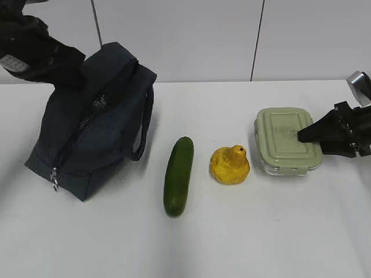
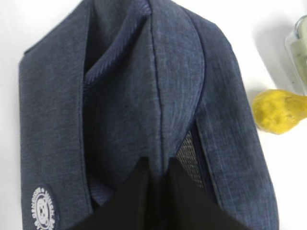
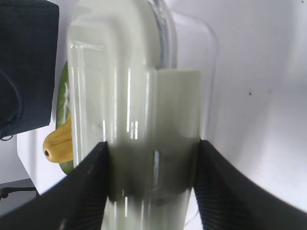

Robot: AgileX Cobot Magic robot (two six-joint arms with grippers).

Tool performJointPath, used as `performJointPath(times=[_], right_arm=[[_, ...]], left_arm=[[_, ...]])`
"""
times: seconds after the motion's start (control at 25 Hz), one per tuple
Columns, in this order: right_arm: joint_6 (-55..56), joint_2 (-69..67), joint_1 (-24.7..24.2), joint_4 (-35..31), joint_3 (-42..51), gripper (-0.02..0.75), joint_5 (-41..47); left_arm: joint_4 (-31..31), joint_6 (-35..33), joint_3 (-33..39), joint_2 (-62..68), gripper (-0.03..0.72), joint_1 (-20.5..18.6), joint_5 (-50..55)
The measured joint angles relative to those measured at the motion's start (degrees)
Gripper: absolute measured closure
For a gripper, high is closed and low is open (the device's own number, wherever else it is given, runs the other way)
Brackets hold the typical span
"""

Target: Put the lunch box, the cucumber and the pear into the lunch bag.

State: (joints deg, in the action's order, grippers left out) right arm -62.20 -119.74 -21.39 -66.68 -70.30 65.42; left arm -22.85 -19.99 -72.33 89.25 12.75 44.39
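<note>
Exterior view: lunch bag (image 1: 87, 124) standing at far left of the white table (image 1: 261, 243), zipper facing the camera and unzipped, with the opening gaping. Cucumber (image 1: 178, 176) lying just right of it, pear (image 1: 230, 165) beside that, lunch box (image 1: 287, 141) farthest right. Right gripper (image 1: 302, 136) reaching in low from the right edge, tips over the sage lid. Left arm coming down from the top-left corner onto the bag's upper end.

Left wrist view: left gripper (image 2: 158, 167) pressed nearly together, pinching a fold of navy fabric at the bag's top. Soft, floppy cloth, likely to sag unless held up. Pear visible off to the right.

Right wrist view: fingers (image 3: 86, 187) spread about half wide, pinching the lunch box by its near edge, one finger over the lid. Rigid, smooth shell, probably light but slippery; best clamped across the narrow sides under the lid rim. Wrist angled downward, pointing along the box.
</note>
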Motion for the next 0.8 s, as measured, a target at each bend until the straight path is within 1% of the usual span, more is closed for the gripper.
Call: performJointPath(times=[0.28, 0.56, 0.8], right_arm=[[0.0, 0.0, 0.0, -3.3, 0.0, 0.344, 0.0], [0.0, 0.1, 0.0, -4.9, 0.0, 0.345, -0.2], [0.0, 2.9, 0.0, -5.1, 0.1, 0.345, -0.3]], left_arm=[[0.2, 0.6, -0.3, 0.0, 0.675, 0.1, 1.3], [0.2, 0.6, -0.3, 0.0, 0.676, 0.1, 1.5], [0.1, 1.0, -0.4, 0.8, 0.675, 0.1, 1.7]])
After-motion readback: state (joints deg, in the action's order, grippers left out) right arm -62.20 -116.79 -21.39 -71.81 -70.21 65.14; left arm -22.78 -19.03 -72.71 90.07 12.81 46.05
